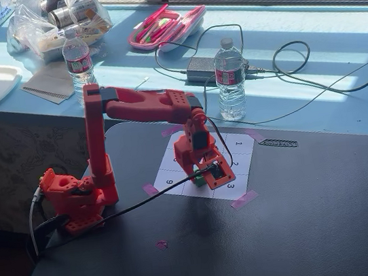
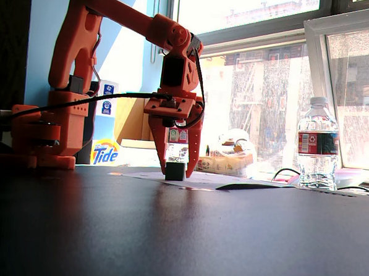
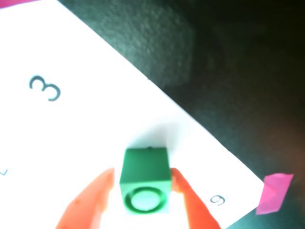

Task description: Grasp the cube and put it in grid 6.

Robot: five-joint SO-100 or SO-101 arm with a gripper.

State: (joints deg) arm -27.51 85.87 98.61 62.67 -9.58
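Note:
The tiny green cube (image 3: 144, 176) with a dark ring on top rests on the white numbered sheet, in the near-row cell between "3" (image 3: 45, 88) and "9" (image 1: 167, 181). That cell is grid 6 (image 1: 192, 189). The cube covers its centre. My orange gripper (image 3: 143, 172) points straight down with its fingers on either side of the cube. The right finger touches it and a thin gap shows at the left finger (image 3: 102, 183). In a fixed view the cube (image 2: 175, 170) sits flat on the paper between the fingertips of the gripper (image 2: 178, 172). It also shows beneath the gripper (image 1: 206, 174) as a green spot (image 1: 198, 177).
Pink tape (image 3: 274, 193) holds the sheet's corners to the dark table (image 1: 305, 217). Two water bottles (image 1: 230, 80) (image 1: 78, 60), a power adapter with cables (image 1: 202, 70), a pink case and bags sit on the blue ledge behind. The arm base (image 1: 75, 194) stands left of the sheet.

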